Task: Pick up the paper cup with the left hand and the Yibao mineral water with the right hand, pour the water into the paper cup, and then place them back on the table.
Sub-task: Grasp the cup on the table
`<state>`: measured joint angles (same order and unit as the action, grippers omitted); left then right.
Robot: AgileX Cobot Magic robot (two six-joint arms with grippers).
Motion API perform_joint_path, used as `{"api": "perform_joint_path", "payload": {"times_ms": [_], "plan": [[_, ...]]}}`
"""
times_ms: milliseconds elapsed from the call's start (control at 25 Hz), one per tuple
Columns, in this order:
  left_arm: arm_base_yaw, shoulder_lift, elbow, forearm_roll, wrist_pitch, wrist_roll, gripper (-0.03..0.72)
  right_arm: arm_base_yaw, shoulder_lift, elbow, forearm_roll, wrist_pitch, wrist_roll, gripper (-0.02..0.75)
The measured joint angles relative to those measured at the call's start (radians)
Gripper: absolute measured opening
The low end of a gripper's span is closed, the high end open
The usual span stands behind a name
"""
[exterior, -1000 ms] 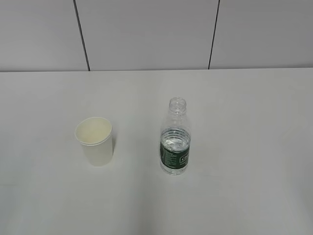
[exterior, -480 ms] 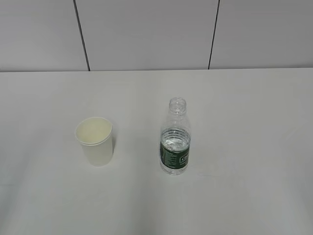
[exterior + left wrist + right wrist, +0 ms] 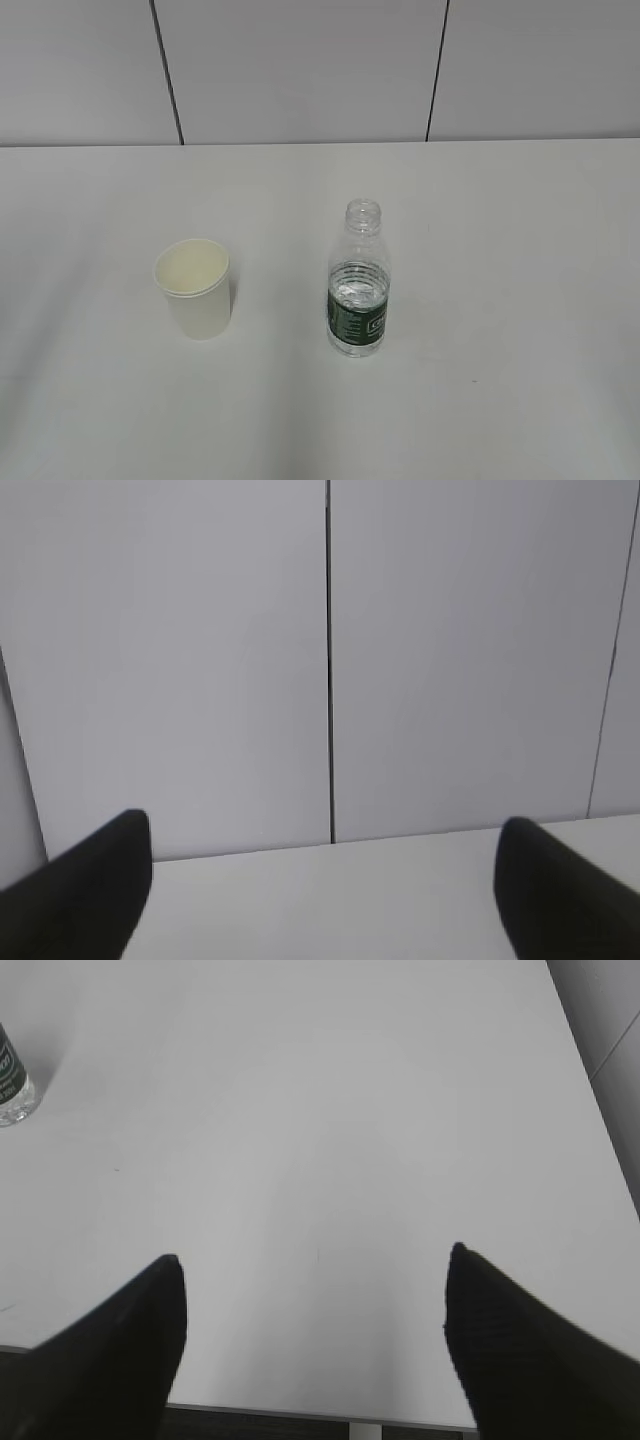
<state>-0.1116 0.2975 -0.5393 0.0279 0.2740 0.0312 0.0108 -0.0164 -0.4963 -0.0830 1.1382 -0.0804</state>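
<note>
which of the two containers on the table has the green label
The Yibao mineral water, the clear capless bottle standing right of the paper cup in the exterior view. A dark green band wraps its lower body; the cup is plain cream-white and shorter.

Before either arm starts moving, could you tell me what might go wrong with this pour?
The Yibao mineral water stands capless, so a knock from the right hand, now open and well off to its side, could tip it and spill the water on the table. The paper cup looks light and may slide or crush under a firm squeeze. The left hand faces the wall, cup out of its view.
</note>
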Motion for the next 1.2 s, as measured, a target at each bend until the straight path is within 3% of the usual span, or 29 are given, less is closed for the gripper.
{"api": "perform_joint_path", "payload": {"times_ms": [440,760,960,1200], "plan": [[-0.035,0.373,0.011,0.043,-0.299,0.001,0.651,0.0,0.0,0.0,0.0,0.0,0.0,0.592],[-0.035,0.629,0.024,-0.002,-0.462,-0.006,0.639,0.0,0.0,0.0,0.0,0.0,0.0,0.592],[-0.035,0.72,0.168,-0.002,-0.674,-0.065,0.636,0.0,0.0,0.0,0.0,0.0,0.0,0.592],[-0.035,0.792,0.321,0.083,-0.898,-0.075,0.631,0.0,0.0,0.0,0.0,0.0,0.0,0.592]]}}
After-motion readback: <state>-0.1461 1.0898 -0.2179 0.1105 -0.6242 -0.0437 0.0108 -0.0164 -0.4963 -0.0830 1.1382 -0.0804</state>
